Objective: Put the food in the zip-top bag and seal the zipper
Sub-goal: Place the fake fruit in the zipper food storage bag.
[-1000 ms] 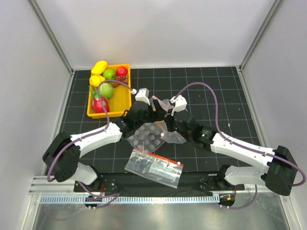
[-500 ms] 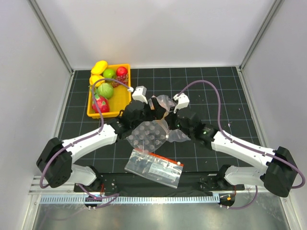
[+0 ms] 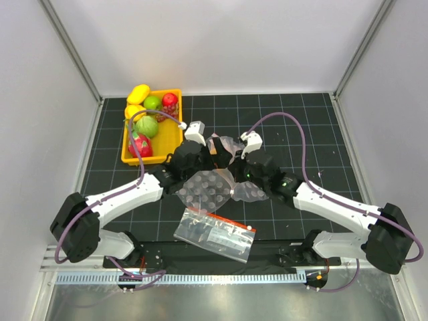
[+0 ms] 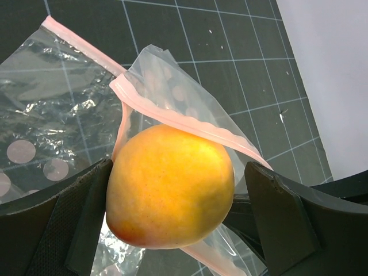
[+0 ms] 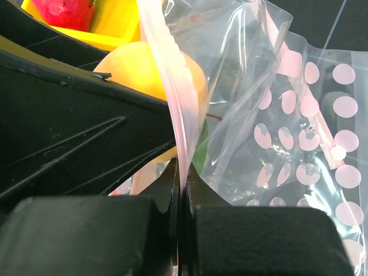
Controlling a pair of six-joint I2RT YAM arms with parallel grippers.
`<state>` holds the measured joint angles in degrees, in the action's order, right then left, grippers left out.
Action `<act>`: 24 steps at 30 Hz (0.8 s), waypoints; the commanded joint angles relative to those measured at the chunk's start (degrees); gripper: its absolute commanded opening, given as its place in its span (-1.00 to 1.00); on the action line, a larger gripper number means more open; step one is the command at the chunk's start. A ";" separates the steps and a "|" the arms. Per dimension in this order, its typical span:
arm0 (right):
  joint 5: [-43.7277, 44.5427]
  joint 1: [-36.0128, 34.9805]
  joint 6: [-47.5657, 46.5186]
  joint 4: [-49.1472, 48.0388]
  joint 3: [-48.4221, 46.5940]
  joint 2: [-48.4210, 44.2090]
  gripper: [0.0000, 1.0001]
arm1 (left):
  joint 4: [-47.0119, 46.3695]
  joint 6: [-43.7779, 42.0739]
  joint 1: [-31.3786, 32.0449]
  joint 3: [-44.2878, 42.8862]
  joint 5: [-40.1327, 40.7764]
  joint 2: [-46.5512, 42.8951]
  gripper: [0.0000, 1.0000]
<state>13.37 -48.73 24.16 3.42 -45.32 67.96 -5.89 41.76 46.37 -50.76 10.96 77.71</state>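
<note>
My left gripper (image 4: 178, 192) has the orange peach (image 4: 169, 195) between its fingers at the mouth of the zip-top bag (image 4: 52, 109). The peach touches the left finger (image 4: 69, 218), and a narrow gap shows at the right finger (image 4: 282, 218). The pink zipper strip (image 4: 172, 118) runs just behind the peach. My right gripper (image 5: 183, 172) is shut on the bag's pink lip (image 5: 167, 75) and holds it up. The peach (image 5: 138, 72) shows beyond that lip. In the top view both grippers, left (image 3: 212, 155) and right (image 3: 235, 160), meet at the bag (image 3: 231, 142).
A yellow bin (image 3: 176, 127) at the back left holds lemon-like pieces (image 3: 138, 93), a green apple (image 3: 153, 103), a bigger green fruit (image 3: 147, 126) and red fruits. The dotted zip-top bag (image 3: 207, 188) lies under the grippers. A printed red-banded bag (image 3: 215, 234) lies near the front.
The left gripper has risen slightly at the raised bag mouth. The right gripper still holds the bag lip. Little moved in the last half second.
</note>
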 commanded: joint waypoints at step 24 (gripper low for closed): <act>-5.19 3.38 3.08 -1.75 -1.44 1.91 -0.98 | 5.71 -3.26 0.30 -1.71 5.03 -7.49 1.00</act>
<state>10.31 -45.82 26.15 4.32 -45.32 69.52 0.08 39.99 46.44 -50.76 14.17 72.03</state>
